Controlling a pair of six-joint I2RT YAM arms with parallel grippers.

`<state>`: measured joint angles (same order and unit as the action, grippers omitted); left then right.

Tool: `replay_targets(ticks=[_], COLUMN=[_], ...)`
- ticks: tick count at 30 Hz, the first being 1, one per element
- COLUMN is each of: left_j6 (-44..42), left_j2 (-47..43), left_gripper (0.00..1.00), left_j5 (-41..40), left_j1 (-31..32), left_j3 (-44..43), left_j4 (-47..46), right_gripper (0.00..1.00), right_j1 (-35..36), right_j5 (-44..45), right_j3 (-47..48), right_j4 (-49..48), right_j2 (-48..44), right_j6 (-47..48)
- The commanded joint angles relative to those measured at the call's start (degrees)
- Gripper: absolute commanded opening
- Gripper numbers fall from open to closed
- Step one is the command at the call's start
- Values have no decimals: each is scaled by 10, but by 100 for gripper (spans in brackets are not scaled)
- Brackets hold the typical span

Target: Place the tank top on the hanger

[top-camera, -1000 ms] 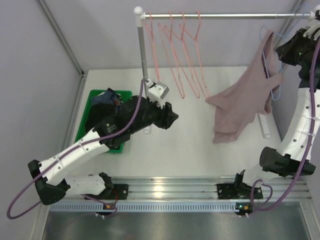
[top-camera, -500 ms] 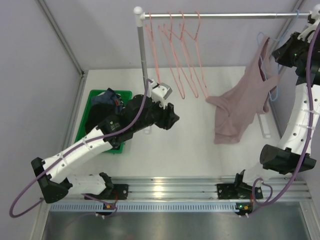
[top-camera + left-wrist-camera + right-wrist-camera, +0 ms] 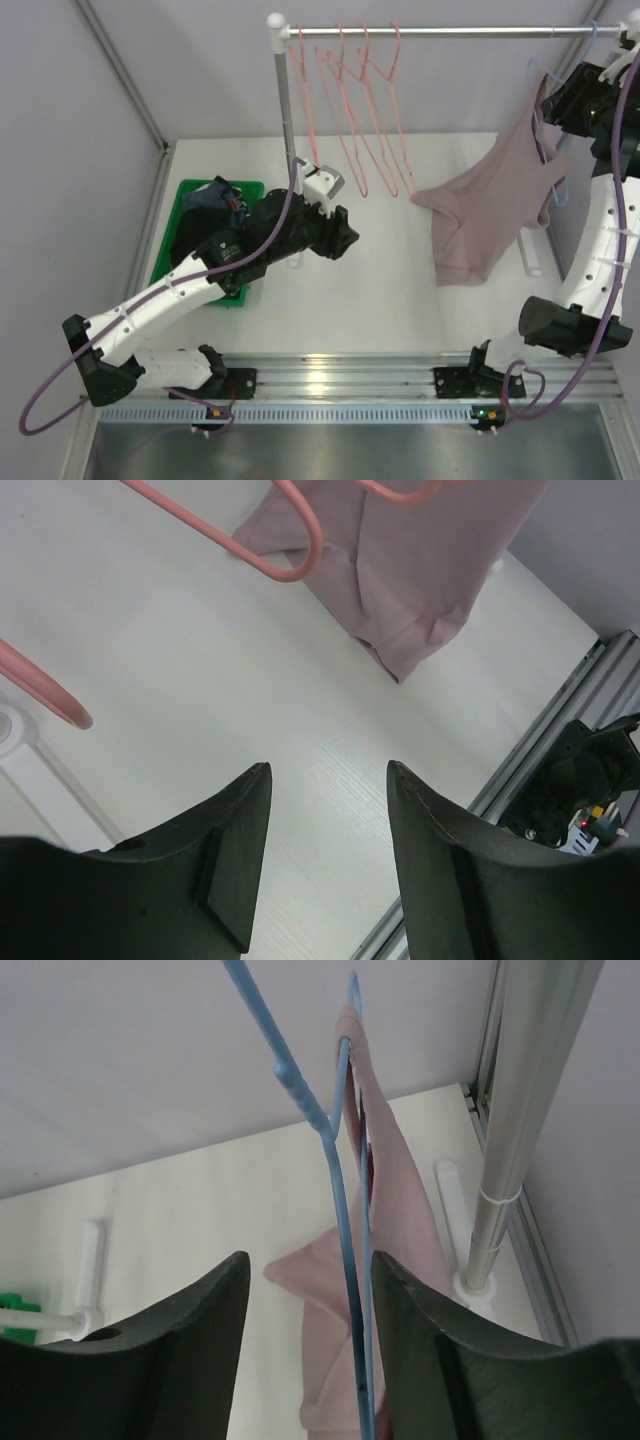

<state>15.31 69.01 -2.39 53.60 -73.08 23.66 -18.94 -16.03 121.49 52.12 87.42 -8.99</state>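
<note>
Tank top (image 3: 490, 210), dusty-pink, limp on blue hanger (image 3: 347, 1230); left gripper (image 3: 328, 770), right gripper (image 3: 309, 1260) jaws apart.

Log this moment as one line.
tank top: hanging from hanger near rail | right gripper: open, hanger wire between its fingers | left gripper: open, empty, above table

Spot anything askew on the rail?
Yes. The tank top hangs crooked on the light-blue hanger: the fabric is folded and bunched and the hem is uneven, so it doesn't look evenly spread across the frame.
</note>
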Motion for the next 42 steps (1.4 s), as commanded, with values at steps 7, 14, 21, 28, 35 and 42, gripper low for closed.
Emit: replay_targets(ticks=[7,14,21,28,35,42], left_j6=[3,4,7,17,37,74], left_j2=[-4,-16,-34,-69,-112,-177], left_gripper=[55,55,55,55,55,54], left_j5=[-5,-22,-39,-57,-89,-143], left_j1=[-3,-3,-3,-3,-3,-3], left_j3=[-20,-18,-10,14,84,156], left_j4=[1,11,24,26,11,3], right_gripper=[65,69,70,70,70,70], right_j1=[-6,-5,17,42,80,134], right_j5=[58,68,16,-57,-110,-58], right_j3=[16,-13,-82,-298,-489,-630], right_j4=[20,23,6,-34,-37,-17], right_j2=[-54,-111,-203,-363,-512,-601], right_j6=[12,14,-7,-39,-90,-83])
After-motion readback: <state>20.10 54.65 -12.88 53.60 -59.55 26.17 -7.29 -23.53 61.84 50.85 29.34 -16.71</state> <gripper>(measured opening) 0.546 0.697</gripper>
